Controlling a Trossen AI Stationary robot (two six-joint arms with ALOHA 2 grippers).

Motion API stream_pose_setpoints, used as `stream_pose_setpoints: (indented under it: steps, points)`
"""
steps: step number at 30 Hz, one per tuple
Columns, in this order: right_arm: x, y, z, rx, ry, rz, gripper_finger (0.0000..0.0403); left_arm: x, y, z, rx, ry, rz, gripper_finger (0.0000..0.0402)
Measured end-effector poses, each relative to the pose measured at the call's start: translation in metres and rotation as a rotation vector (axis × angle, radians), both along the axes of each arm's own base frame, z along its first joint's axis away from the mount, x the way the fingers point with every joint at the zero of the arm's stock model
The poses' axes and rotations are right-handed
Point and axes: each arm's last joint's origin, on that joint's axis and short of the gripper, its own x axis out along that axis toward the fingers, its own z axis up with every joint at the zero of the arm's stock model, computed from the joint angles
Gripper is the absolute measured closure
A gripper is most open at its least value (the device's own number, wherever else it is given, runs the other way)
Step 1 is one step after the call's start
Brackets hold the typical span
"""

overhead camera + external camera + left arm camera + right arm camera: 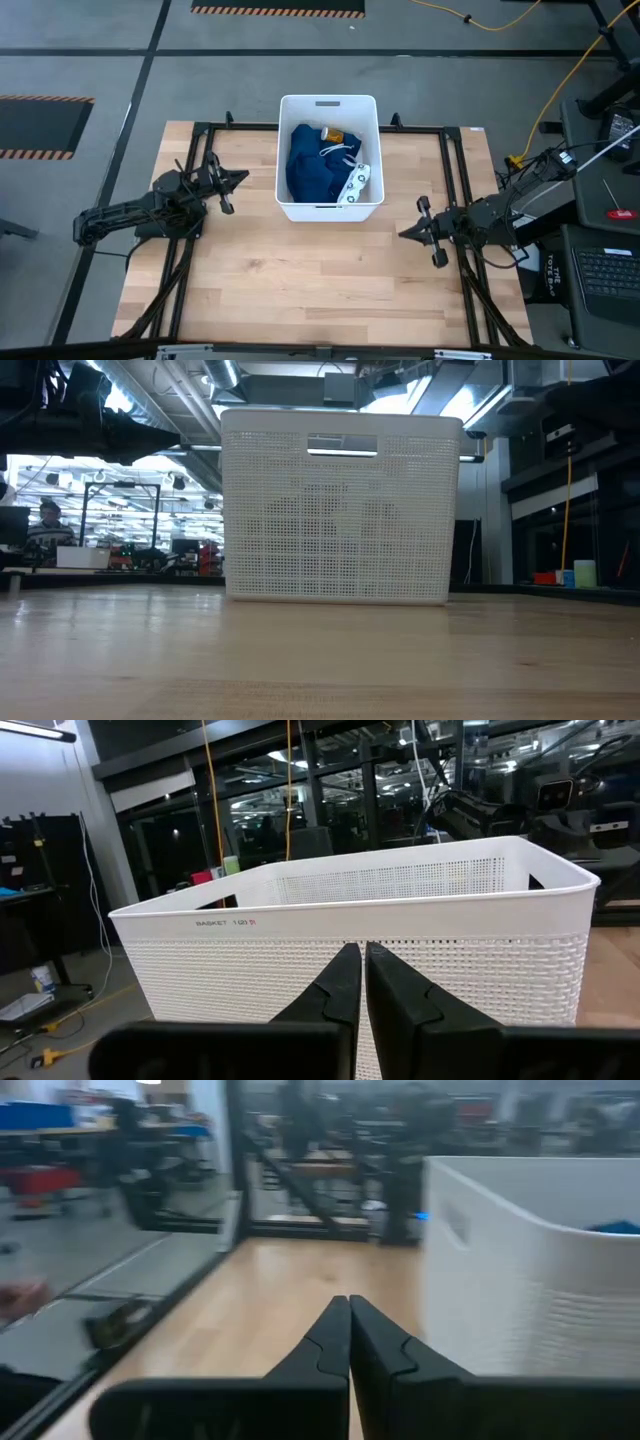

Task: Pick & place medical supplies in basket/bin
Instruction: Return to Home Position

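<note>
The white basket [330, 100] stands at the table's far middle; it also shows in the low view [340, 510], the left wrist view [400, 950] and the right wrist view [500, 1280]. Inside it lie a dark blue cloth [310, 165], an amber bottle [334, 135] and a white packet with blue rings [355, 183]. My left gripper [242, 180] hovers shut, left of the basket and pointing at it [362, 952]. My right gripper [405, 234] is shut, off the basket's near right corner [348, 1302]. Neither holds anything.
Black frame rails [455, 180] run along the table's left, right and far sides. The bare wooden top [320, 280] stretches in front of the basket. A desk with a keyboard [605, 270] stands off the right edge. A person [45, 520] sits far behind.
</note>
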Motion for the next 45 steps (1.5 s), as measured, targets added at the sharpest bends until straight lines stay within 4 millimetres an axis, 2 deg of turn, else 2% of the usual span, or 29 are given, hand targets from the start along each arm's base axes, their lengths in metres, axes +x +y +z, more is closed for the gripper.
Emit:
stream_pose_setpoints:
  steps: [7, 11, 19, 24, 27, 37, 41, 45]
  points:
    - [-0.003, 0.004, -0.014, -0.012, 0.034, 0.194, 0.0401, 0.000, 0.000, 0.000, 0.000, 0.000, 0.000, 0.0394]
    - [-0.005, 0.005, -0.025, 0.003, 0.050, 0.242, 0.0401, 0.000, 0.000, 0.000, 0.001, 0.000, 0.000, 0.0391]
    - [-0.004, 0.004, -0.024, -0.033, 0.034, 0.236, 0.0390, 0.000, 0.000, 0.000, 0.001, 0.001, 0.001, 0.0392]
    - [-0.005, 0.004, -0.029, 0.133, 0.131, 0.225, 0.0383, 0.000, 0.000, 0.000, 0.000, 0.000, 0.000, 0.0395]
    - [-0.005, 0.004, -0.031, 0.157, 0.156, 0.221, 0.0382, 0.000, 0.000, 0.000, 0.001, 0.001, 0.001, 0.0393]
    - [-0.005, 0.004, -0.029, 0.150, 0.139, 0.224, 0.0382, 0.000, 0.000, 0.000, 0.000, 0.000, 0.000, 0.0391]
    - [-0.007, 0.004, -0.023, 0.111, 0.069, 0.231, 0.0382, 0.000, 0.000, 0.000, 0.000, 0.000, 0.000, 0.0395]
    - [-0.008, -0.005, -0.022, 0.126, 0.062, 0.183, 0.0382, 0.000, 0.000, 0.000, 0.000, 0.000, 0.000, 0.0394]
